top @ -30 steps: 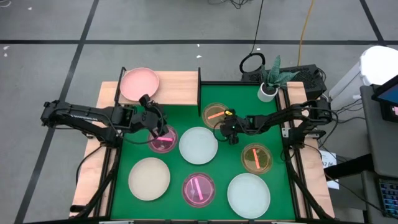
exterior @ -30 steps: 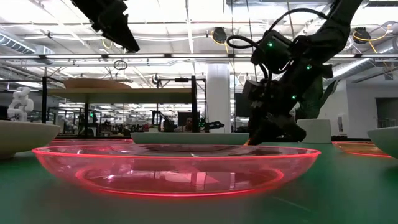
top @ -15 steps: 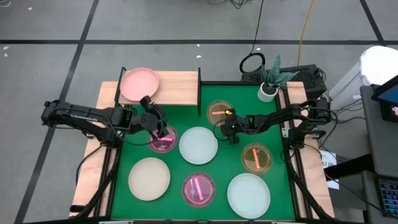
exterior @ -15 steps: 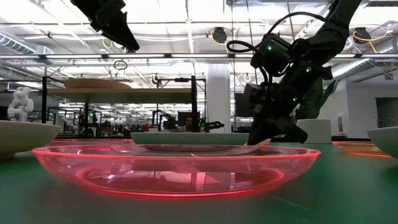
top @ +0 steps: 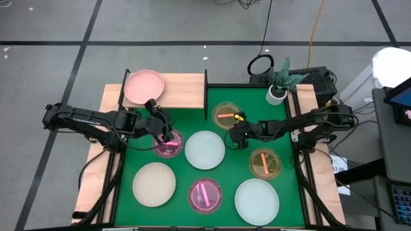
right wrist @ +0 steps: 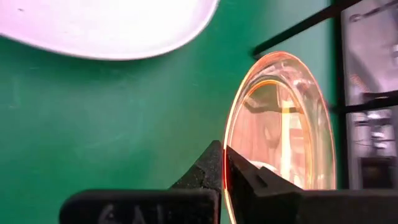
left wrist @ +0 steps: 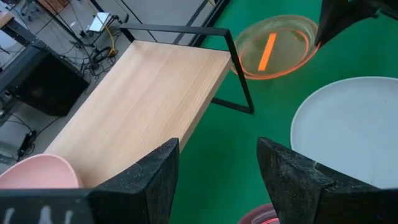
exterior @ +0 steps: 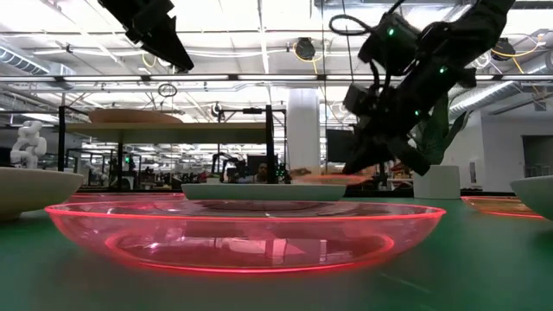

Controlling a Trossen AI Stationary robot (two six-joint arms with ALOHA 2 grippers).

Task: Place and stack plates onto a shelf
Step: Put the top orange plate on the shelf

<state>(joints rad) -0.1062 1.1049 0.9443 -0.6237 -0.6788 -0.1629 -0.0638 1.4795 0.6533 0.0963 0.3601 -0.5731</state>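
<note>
Plates status: my right hand (top: pixel 236 132) is pinched tight on the rim of an amber striped plate (top: pixel 225 115), fingers (right wrist: pixel 219 167) closed on its edge in the right wrist view. In the low view that plate (exterior: pixel 327 178) sits clear of the green tabletop (top: pixel 237 163), held about level above the mint-white plate (exterior: pixel 263 191); from above it is near the shelf's (top: pixel 183 86) black end frame, not on the board. My left hand (top: pixel 162 130) hangs over the magenta plate (top: pixel 167 144) near the tabletop's left side, fingers (left wrist: pixel 149 180) spread apart with nothing between them; its wrist view looks along the bare wood of the shelf (left wrist: pixel 143 106) with the pink plate (left wrist: pixel 34 172) at one end. From above, the pink plate (top: pixel 144 86) is the only one on the shelf, at its left end. On the tabletop: mint-white plate (top: pixel 205 149) in the middle, second amber plate (top: pixel 264 163) to its right, cream plate (top: pixel 154 185) front left, second magenta plate (top: pixel 205 195) front centre, another mint-white plate (top: pixel 257 201) front right. Small potted plant (top: pixel 277 90) stands at the back right corner.
</note>
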